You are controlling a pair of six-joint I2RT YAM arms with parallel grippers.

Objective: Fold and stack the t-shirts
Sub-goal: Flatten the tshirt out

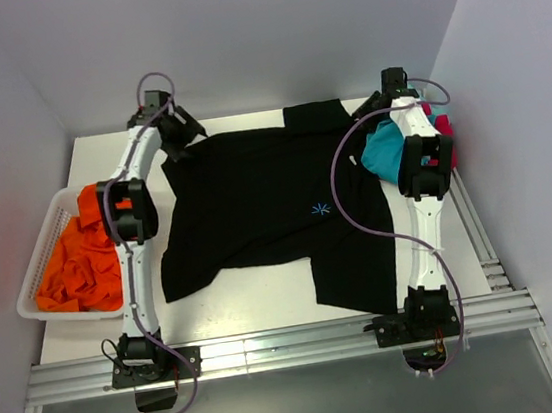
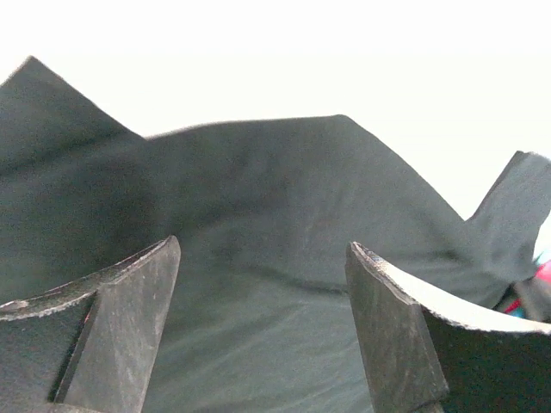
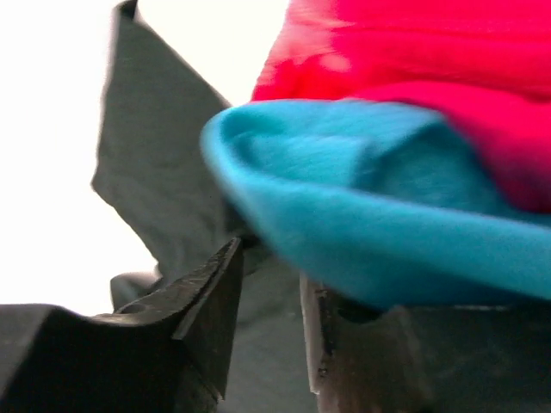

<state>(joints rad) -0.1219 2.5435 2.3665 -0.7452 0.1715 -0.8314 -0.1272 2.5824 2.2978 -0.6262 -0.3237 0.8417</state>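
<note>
Two tools, both released. Left tool (image 2: pixel 263 249) is spread wide at the far-left hem corner of the black t-shirt (image 1: pixel 255 199), nothing between its fingers, cloth just beyond. Right tool (image 3: pixel 267 267) is parted narrowly at the far-right shoulder, dark cloth behind the gap, not clamped. Black t-shirt lies spread on the worktop (image 1: pixel 257 294), near side edge uneven. Teal t-shirt (image 1: pixel 382 153) and pink-red t-shirt (image 1: pixel 445 130) sit bunched at the right edge. Orange t-shirt (image 1: pixel 82 266) fills the white basket (image 1: pixel 27 297) on the left.
</note>
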